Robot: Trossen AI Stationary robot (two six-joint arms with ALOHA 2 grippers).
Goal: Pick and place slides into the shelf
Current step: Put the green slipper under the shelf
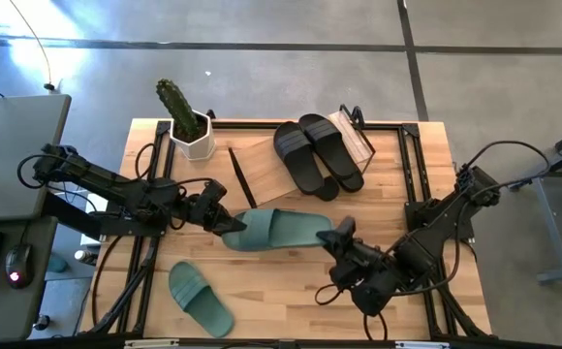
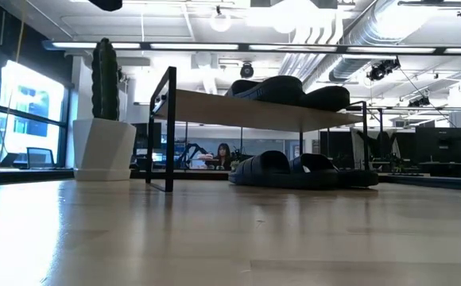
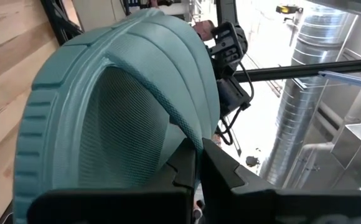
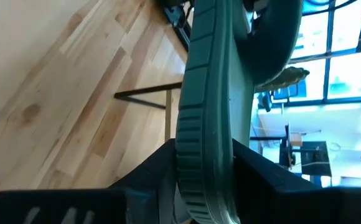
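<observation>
A sage green slide hangs above the table's middle, held between both arms. The left gripper is clamped on its 9 o'clock end; the right gripper has its fingers around the sole edge at the 3 o'clock end. A second green slide lies at 7 o'clock. Black slides sit on the shelf at 1 o'clock, beside the cactus pot at 11.
</observation>
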